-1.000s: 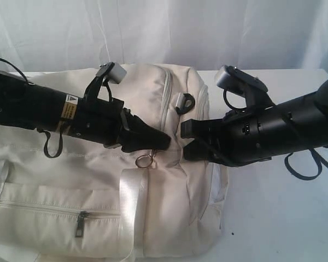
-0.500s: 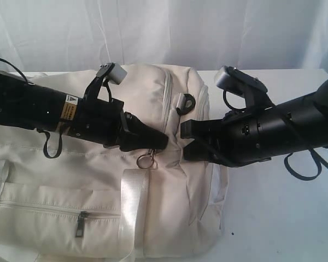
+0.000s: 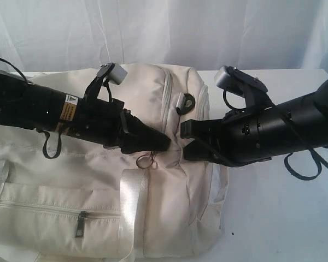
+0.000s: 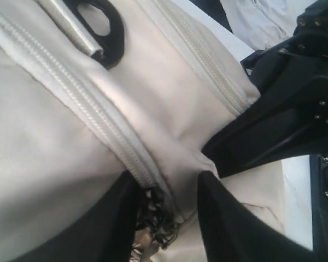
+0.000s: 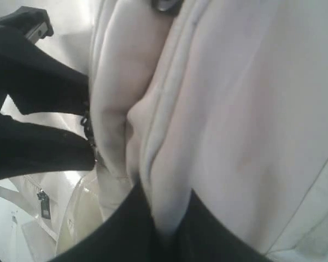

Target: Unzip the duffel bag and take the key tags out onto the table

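Zip (image 4: 98,125) was still shut

Left tool (image 4: 165,177) was at the zip's end, released, its fingers astride the ribbed teeth. Right tool (image 5: 164,191) was clenched on a fold of the soft cream duffel bag (image 3: 169,207), which lay on the smooth white desk (image 3: 273,218). Key tags were unseen, presumably still inside.
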Controlling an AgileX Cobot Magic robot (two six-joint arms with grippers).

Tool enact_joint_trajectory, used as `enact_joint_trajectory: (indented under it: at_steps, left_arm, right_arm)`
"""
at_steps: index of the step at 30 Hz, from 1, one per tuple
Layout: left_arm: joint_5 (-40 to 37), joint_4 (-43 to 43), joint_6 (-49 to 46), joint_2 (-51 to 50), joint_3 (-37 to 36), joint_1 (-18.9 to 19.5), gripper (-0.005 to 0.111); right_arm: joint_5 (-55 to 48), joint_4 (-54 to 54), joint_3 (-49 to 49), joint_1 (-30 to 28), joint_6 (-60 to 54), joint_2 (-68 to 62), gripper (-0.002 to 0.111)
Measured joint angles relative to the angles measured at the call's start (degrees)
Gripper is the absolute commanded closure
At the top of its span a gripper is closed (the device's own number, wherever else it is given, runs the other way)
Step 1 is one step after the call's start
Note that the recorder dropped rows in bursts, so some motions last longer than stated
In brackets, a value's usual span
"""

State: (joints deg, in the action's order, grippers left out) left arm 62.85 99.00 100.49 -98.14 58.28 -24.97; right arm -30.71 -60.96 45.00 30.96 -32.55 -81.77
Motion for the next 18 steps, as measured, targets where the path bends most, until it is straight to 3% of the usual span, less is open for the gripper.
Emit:
enact_joint_trajectory:
  at_steps: [3, 11, 18]
  left_arm:
    - [0.1, 0.0, 0.0, 0.0, 0.0, 0.0, 0.069]
    - [-0.1, 0.0, -0.8, 0.0, 0.0, 0.1, 0.104]
    - [4.0, 0.1, -1.4, 0.0, 0.0, 3.3, 0.107]
  right_arm:
    - [0.0, 0.0, 0.0, 0.0, 0.0, 0.0, 0.108]
    - [0.0, 0.0, 0.0, 0.0, 0.0, 0.0, 0.108]
    - [0.0, -0.3, 0.0, 0.0, 0.0, 0.0, 0.108]
